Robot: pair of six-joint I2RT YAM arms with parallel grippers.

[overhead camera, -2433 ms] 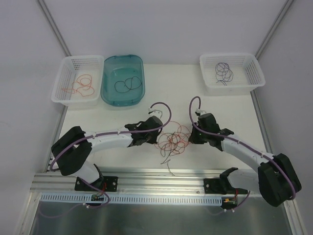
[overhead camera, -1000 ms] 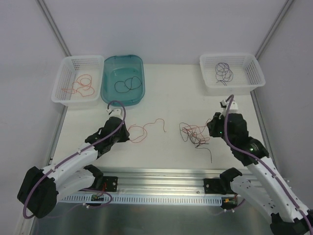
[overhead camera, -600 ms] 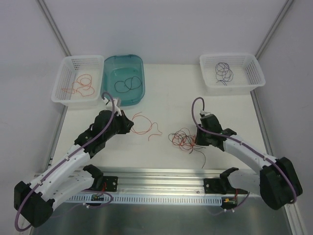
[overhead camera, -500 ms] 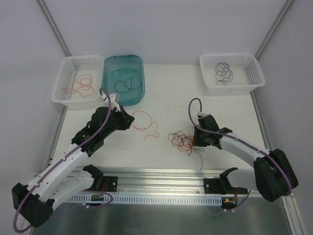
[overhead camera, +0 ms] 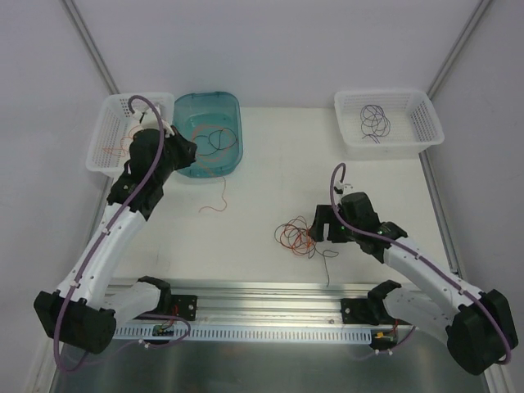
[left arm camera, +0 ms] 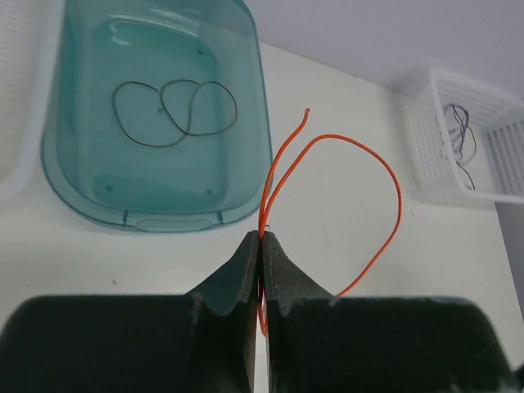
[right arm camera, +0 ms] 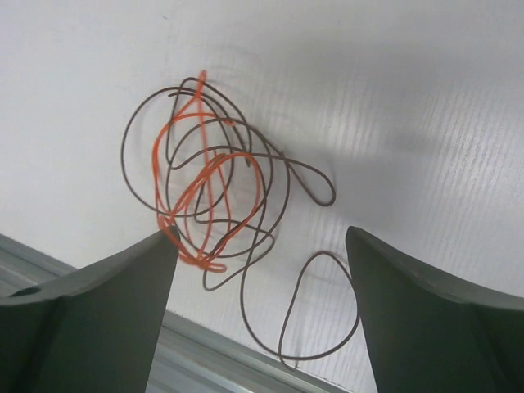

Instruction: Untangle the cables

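My left gripper [overhead camera: 187,151] is shut on one orange-red cable [left arm camera: 385,176], raised over the left edge of the teal tub [overhead camera: 235,110]. The cable's loose end [overhead camera: 221,196] hangs down to the table. In the left wrist view the strand is pinched between the closed fingertips [left arm camera: 262,237]. The remaining cables lie as a tangle [overhead camera: 296,237] of orange-red and dark strands on the table at front centre. My right gripper [overhead camera: 321,226] stands open just right of that tangle. In the right wrist view the tangle [right arm camera: 209,196] lies between and beyond its wide-apart fingers [right arm camera: 131,286], touching neither.
The teal tub holds a black cable [overhead camera: 214,139]. A white basket [overhead camera: 105,160] at back left is partly hidden by my left arm. Another white basket [overhead camera: 427,123] at back right holds dark purple cables [overhead camera: 375,121]. A metal rail [overhead camera: 270,295] runs along the near edge.
My left gripper has carried the orange-red cable up and left, from mid-table to the teal tub. My right gripper has opened, let the tangle go and risen a little.
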